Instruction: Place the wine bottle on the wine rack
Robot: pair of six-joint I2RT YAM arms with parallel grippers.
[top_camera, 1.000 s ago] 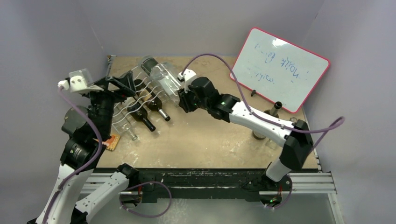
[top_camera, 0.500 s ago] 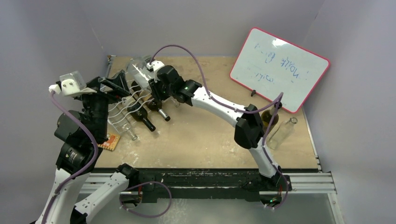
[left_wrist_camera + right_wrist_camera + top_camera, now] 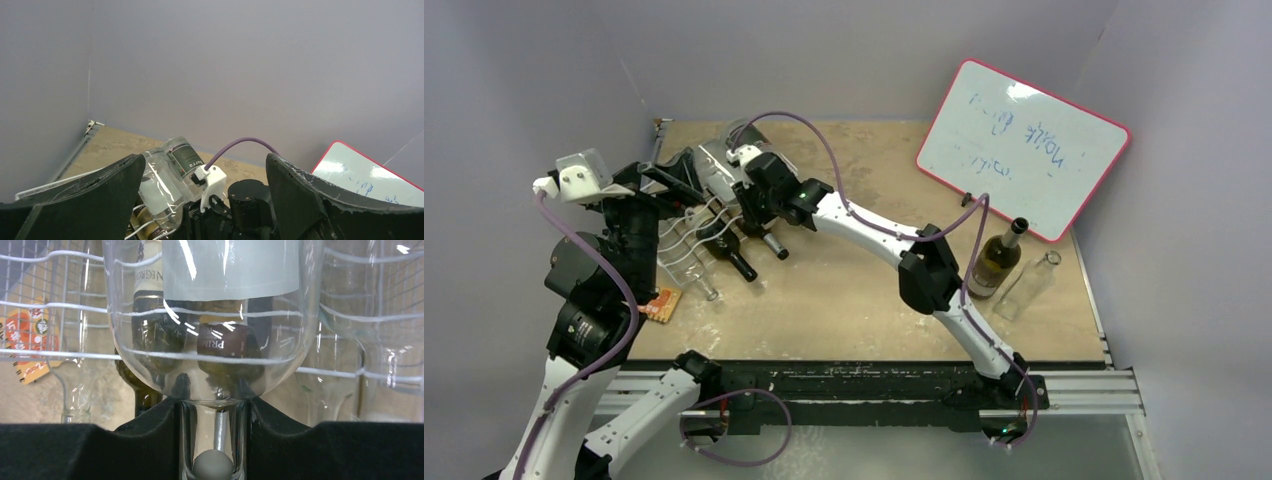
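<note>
Right gripper (image 3: 214, 437) is clamped on the neck of the clear wine bottle (image 3: 210, 315), fingers (image 3: 125, 450) pressed against both sides of the glass just below the shoulder. Bottle carries a pale label and lies roughly level, neck toward 5 o'clock and base toward 11 in the top view, over the far end of the wine rack (image 3: 686, 238). Can't tell if the glass is touching the wires or hanging just above them. Seen through the bottle, two dark bottles (image 3: 742, 240) already lie in the grooves, side by side, necks toward 5 o'clock. Left gripper (image 3: 204, 165) has its jaws wide apart with nothing in them, hovering at the 9 o'clock side of the rack, and its wrist view shows the clear bottle's base between the fingers without contact. Rack sits at 10 o'clock on the table (image 3: 854, 290), with an orange card (image 3: 662, 305) flat at its near corner. Whiteboard (image 3: 1024, 145) leans at 2 o'clock. An olive bottle (image 3: 996, 262) and an empty clear bottle (image 3: 1029, 285) stand close together at 3 o'clock, well apart from the rack.
</note>
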